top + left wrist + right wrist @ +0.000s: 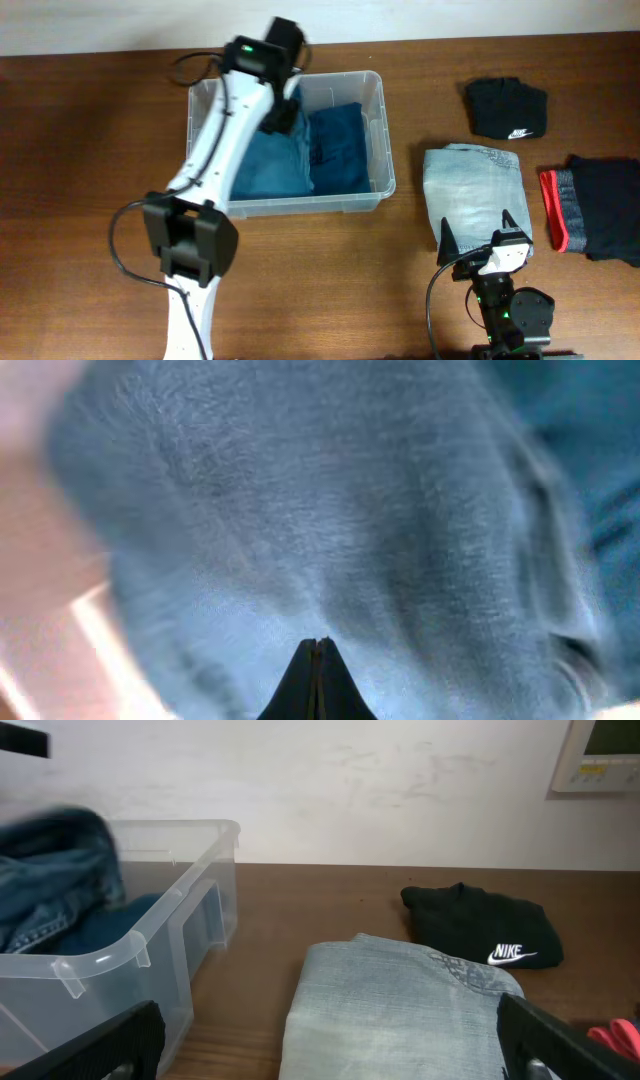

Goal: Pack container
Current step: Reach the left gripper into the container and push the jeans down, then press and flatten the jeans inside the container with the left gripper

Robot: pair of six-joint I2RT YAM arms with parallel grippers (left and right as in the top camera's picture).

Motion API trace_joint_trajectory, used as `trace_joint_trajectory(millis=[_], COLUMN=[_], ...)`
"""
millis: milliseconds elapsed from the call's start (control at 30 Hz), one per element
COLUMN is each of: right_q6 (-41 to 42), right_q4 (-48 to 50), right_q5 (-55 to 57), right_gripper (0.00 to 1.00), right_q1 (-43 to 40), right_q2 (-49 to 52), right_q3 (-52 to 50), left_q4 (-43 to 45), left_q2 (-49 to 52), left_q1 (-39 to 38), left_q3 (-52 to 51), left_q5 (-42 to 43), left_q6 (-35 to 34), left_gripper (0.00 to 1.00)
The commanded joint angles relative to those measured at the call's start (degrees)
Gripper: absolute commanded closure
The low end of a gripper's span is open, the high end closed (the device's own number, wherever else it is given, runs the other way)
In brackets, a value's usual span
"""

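Container point(385, 140) sits upper centre with dark denim point(335, 150) inside. Left gripper point(317, 650) is pressed together over the denim; a snagged fold could lift out. Right gripper point(475, 221) is spread at pale jeans point(472, 180), lower right; a shallow pinch risks unfolding them.

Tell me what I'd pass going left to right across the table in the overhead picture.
container → pale folded jeans → dark garment with a red band. The black Nike top overlaps the jeans sideways, so it is left out.
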Motion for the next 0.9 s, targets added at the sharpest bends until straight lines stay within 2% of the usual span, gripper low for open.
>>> trace_joint_trajectory(millis=[0,333,567,867], right_q6=[-0.2,-0.2,-0.2,-0.2], right_q4=[0.0,0.0,0.0,0.0], right_q5=[-0.9,-0.9,-0.9,-0.9], right_gripper=[0.01,0.02,0.02,0.02], right_q1=[-0.4,-0.4,-0.4,-0.4], right_q2=[-0.5,-0.5,-0.5,-0.5], right_q3=[-0.4,-0.4,-0.4,-0.4], left_q4=[-0.3,1.3,4.3,4.7], left_q2=[0.5,-0.9,-1.8,1.6], left_q1=[2.1,0.7,-2.5,-3.0], left_q3=[0.3,2.0,8.4,5.4], left_q5=[-0.8,0.9,13.6,13.7], left_q6=[-0.8,-0.9,-1.0,-3.4], left_gripper=[1.0,0.99,0.99,0.99])
